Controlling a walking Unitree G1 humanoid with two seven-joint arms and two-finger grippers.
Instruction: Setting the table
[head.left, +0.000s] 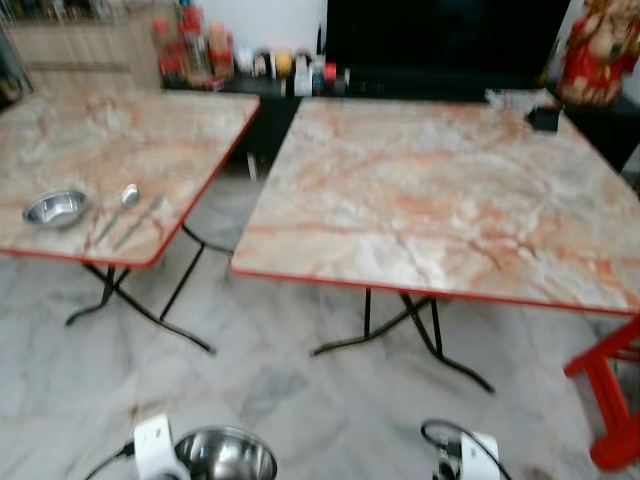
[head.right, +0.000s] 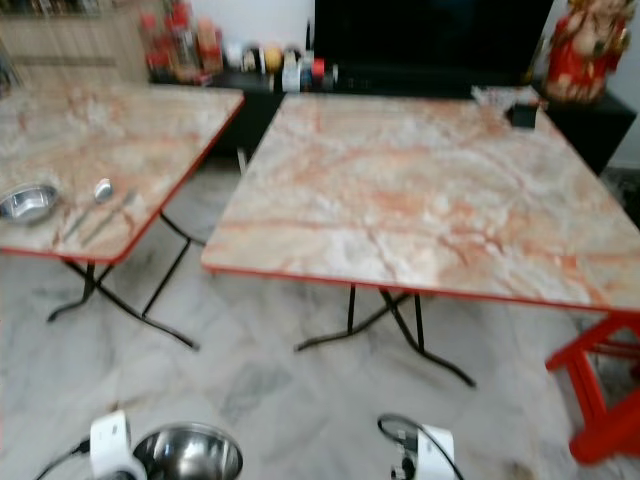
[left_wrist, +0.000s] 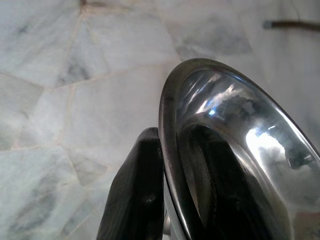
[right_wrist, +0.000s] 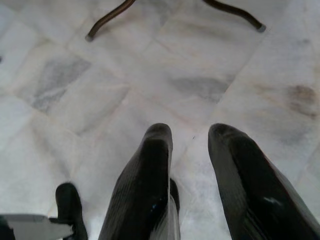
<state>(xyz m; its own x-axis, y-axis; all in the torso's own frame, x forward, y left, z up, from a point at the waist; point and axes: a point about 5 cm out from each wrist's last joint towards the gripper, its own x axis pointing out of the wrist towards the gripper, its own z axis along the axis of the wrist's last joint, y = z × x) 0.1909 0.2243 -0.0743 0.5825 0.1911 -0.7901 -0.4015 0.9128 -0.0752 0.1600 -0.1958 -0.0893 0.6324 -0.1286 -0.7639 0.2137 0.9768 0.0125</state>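
Low in front of me, over the marble floor, my left gripper (left_wrist: 172, 200) is shut on the rim of a steel bowl (head.left: 226, 456), one finger (left_wrist: 136, 195) outside and one inside. My right gripper (right_wrist: 190, 132) hangs open beside it with nothing between its fingers. Ahead stand two marble-patterned folding tables with red edges. The left table (head.left: 150, 140) carries a second steel bowl (head.left: 55, 208), a spoon (head.left: 125, 198) and a fork (head.left: 142, 220) near its front edge. The right table (head.left: 440, 190) is bare but for a small black object (head.left: 545, 118) at its far corner.
A red stool (head.left: 612, 400) stands at the right, by the right table's corner. Black folding table legs (head.left: 420, 335) spread over the floor. Behind the tables, a dark cabinet holds bottles and jars (head.left: 200, 50); a red statue (head.left: 600, 50) stands at the far right.
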